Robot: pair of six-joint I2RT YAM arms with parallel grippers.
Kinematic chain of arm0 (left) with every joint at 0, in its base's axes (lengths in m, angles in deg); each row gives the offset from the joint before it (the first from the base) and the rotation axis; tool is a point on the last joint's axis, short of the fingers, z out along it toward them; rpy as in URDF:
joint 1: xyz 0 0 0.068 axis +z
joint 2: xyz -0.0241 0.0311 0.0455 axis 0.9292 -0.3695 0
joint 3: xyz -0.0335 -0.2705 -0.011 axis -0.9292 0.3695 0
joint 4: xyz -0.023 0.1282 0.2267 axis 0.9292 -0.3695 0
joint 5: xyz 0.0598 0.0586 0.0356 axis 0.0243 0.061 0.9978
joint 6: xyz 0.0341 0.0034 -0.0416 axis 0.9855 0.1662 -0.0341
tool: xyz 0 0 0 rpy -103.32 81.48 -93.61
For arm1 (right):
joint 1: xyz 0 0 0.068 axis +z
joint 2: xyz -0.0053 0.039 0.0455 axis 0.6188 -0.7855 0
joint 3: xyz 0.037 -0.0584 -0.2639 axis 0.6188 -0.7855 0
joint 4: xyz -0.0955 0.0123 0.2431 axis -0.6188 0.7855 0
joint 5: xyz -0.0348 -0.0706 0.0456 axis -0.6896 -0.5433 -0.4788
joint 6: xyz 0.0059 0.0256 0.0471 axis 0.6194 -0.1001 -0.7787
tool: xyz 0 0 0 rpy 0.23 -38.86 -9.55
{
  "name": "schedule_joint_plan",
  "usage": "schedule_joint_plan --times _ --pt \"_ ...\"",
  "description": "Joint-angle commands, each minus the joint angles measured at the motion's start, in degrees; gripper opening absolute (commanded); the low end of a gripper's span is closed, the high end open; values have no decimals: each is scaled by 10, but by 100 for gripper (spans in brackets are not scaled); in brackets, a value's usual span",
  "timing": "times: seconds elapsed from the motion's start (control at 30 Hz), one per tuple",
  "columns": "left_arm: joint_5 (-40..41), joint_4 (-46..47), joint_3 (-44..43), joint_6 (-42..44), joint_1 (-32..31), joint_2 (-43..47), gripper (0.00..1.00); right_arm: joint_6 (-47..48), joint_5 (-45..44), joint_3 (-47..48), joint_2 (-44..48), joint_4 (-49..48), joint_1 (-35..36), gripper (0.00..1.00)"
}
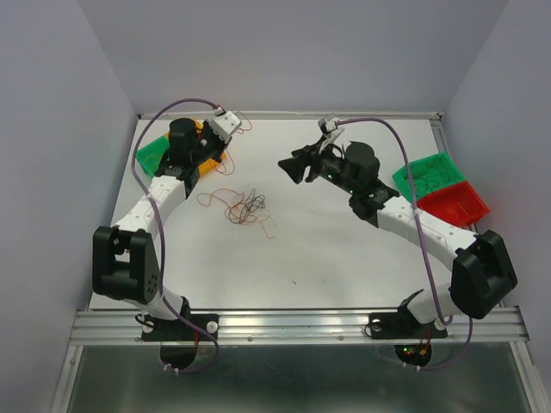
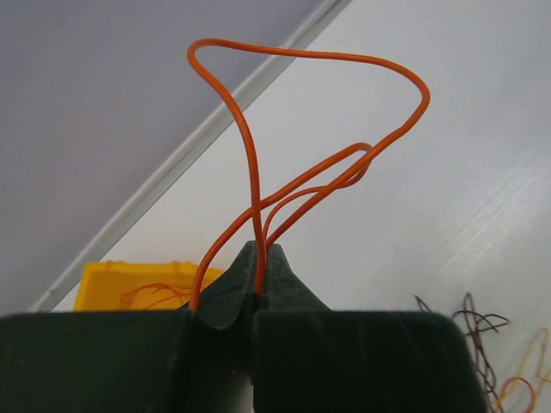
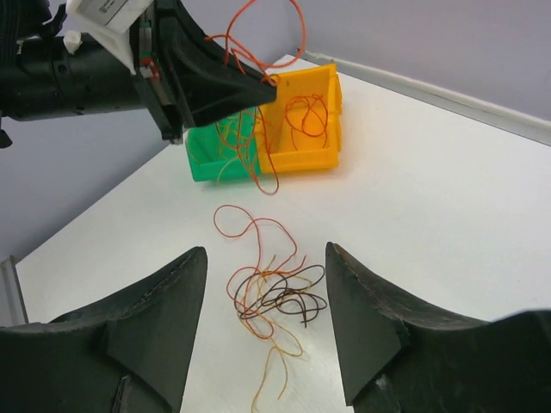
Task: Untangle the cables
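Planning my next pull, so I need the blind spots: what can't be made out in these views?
Top view: tangle strands too thin to trace crossings.
Left wrist view: left tool body hides part of the yellow bin and the orange cable's lower end; frame edges crop the tangle.

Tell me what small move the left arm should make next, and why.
Probably carry the left claw over the yellow bin and open it. It is shut on an orange cable that hangs apart from the tangle, and the bin beside it already holds orange cables.
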Motion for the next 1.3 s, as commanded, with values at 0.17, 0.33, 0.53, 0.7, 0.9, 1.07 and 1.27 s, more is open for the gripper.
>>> schedule_joint_plan --times 0.17,0.33,0.53,0.7,0.9,1.07,1.27 --pt "114 109 -81 1 57 -100 0 4 -40 -25 42 -41 4 63" --pt "134 130 -137 0 80 -179 0 9 -42 -29 48 -42 5 62" --pt "134 150 -205 -40 119 -261 0 9 -44 -37 47 -43 4 62" --pt "165 150 -208 -33 139 -290 0 8 -46 -40 44 -46 4 62" --pt "170 80 -235 -51 148 -314 0 3 -41 -49 40 -51 4 62" --pt "181 1 -262 -73 148 -322 0 -2 -46 -53 40 -52 4 61" --pt "216 -164 -392 -65 148 -393 0 -6 -41 -57 39 -55 4 61"
